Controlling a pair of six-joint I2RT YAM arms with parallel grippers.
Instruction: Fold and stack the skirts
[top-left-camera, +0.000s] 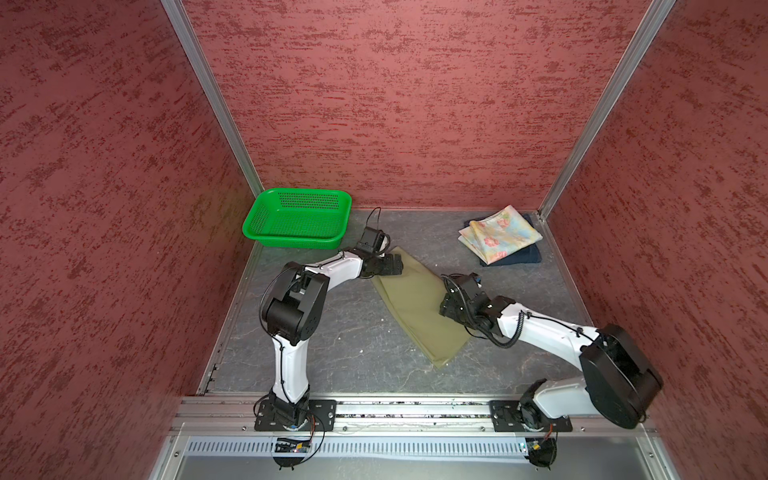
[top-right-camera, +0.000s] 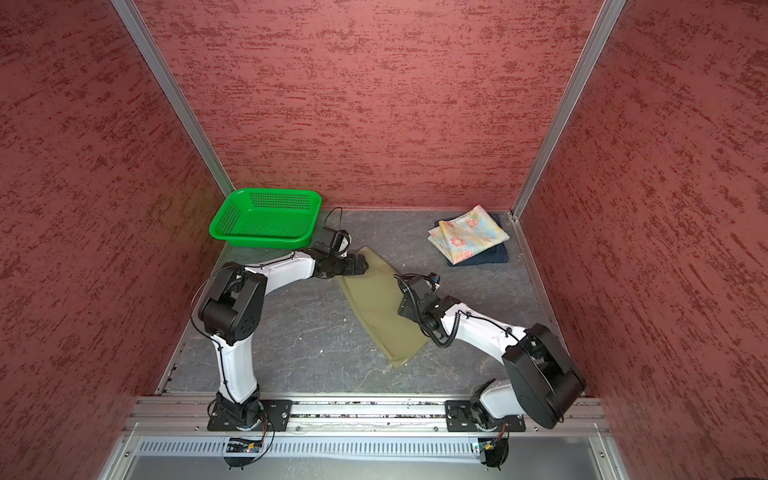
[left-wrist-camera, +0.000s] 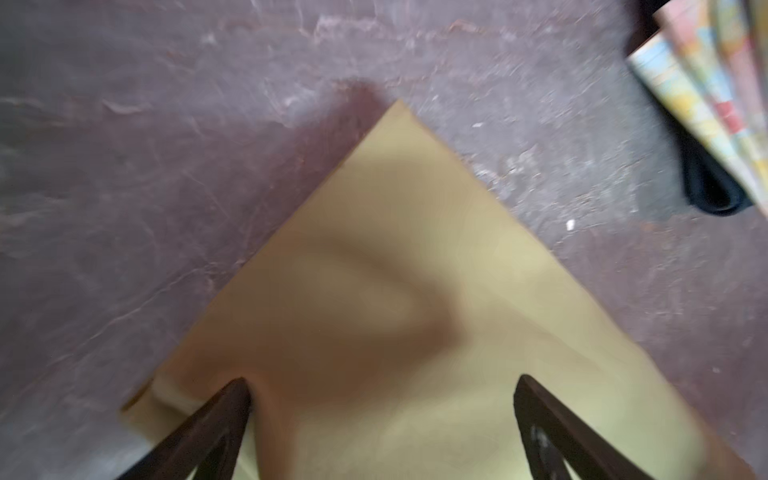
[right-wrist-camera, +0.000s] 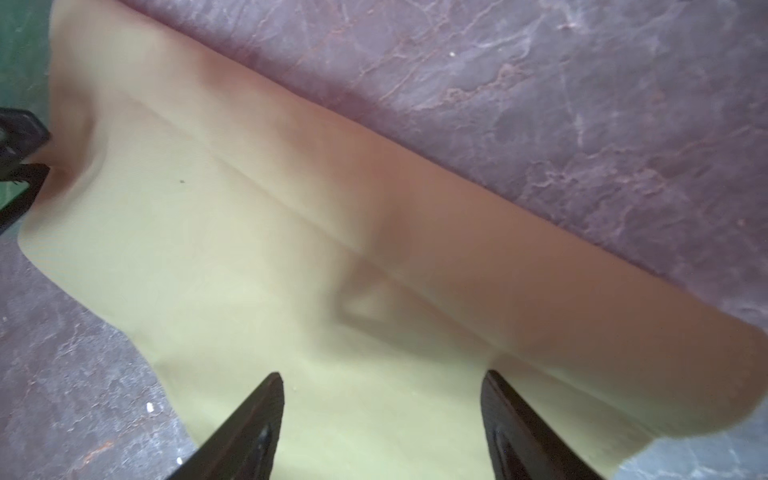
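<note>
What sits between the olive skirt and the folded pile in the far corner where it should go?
Nothing visible. Only bare table lies between the olive skirt and the floral skirt folded on top of the denim skirt. The green basket stands at the opposite far corner, out of the way.

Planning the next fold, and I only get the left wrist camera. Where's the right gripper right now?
Observer: The right gripper is open, over the olive skirt, about midway along its right-hand edge.
Operator: How does the whole skirt lie?
Observer: Flat, as a long strip running diagonally, far end to the left, near end to the right.
Operator: Anything at the back left?
Observer: A green basket, empty.
</note>
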